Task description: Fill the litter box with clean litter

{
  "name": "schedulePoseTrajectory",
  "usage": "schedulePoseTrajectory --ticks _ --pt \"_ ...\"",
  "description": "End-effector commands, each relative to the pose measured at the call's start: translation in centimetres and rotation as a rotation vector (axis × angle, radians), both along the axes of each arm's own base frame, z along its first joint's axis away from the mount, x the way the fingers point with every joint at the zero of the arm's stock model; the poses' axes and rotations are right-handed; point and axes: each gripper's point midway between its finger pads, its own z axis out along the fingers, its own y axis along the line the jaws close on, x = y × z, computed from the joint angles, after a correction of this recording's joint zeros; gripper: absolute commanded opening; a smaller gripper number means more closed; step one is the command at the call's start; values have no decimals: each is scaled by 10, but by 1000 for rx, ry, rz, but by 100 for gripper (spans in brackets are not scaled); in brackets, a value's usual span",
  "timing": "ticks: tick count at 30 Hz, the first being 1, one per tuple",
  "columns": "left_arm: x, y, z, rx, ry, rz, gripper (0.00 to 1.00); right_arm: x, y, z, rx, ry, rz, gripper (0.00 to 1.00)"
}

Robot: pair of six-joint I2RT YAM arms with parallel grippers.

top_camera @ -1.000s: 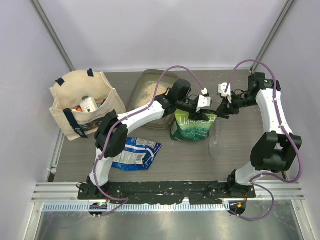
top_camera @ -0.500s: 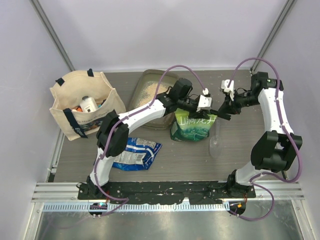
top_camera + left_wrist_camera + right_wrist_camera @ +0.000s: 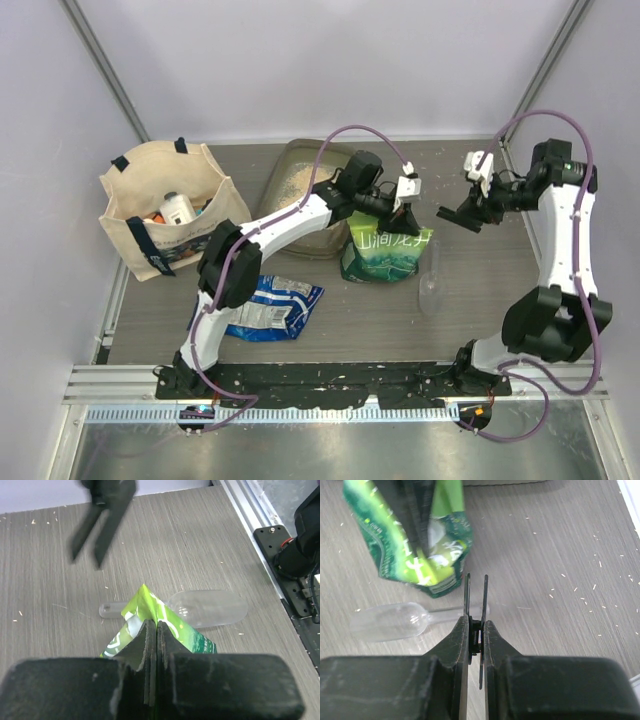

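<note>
The smoky grey-brown litter box [image 3: 297, 148] sits at the back centre with tan litter [image 3: 292, 181] heaped inside. A green-and-white printed bag [image 3: 385, 252] stands in front of it. My left gripper [image 3: 402, 213] is shut on the bag's top edge, and the left wrist view shows my left gripper [image 3: 156, 627] pinching the green fold [image 3: 187, 632]. My right gripper [image 3: 462, 214] hangs to the right of the bag, apart from it. In the right wrist view my right gripper [image 3: 476, 622] is shut on a small black clip [image 3: 468, 592]. The bag [image 3: 400, 535] lies ahead to the left there.
A clear plastic scoop [image 3: 430, 282] lies on the table right of the bag; it also shows in the wrist views [image 3: 210, 609] [image 3: 390, 622]. A blue crinkly packet [image 3: 270, 305] lies front left. A beige tote bag [image 3: 165, 215] stands at the left. Litter grains dot the table.
My right gripper has moved to the right and away from the bag's top, with the black clip in it. My left gripper still holds the bag's top and has barely shifted.
</note>
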Motion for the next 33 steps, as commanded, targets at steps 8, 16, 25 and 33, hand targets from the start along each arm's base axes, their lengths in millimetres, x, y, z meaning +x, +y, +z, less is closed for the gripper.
schedulePoseTrajectory --ticks 8,16,25,33 --pt "-15 1 21 -51 213 -94 0 -80 15 -6 -171 -16 146 1" --pt "-19 0 28 -79 215 -113 0 -74 23 -16 -169 10 204 1" --pt "-19 -1 29 -92 217 -110 0 -72 37 -25 -160 49 264 1" --pt "-18 -2 31 -108 214 -109 0 -64 39 -28 -151 69 277 1"
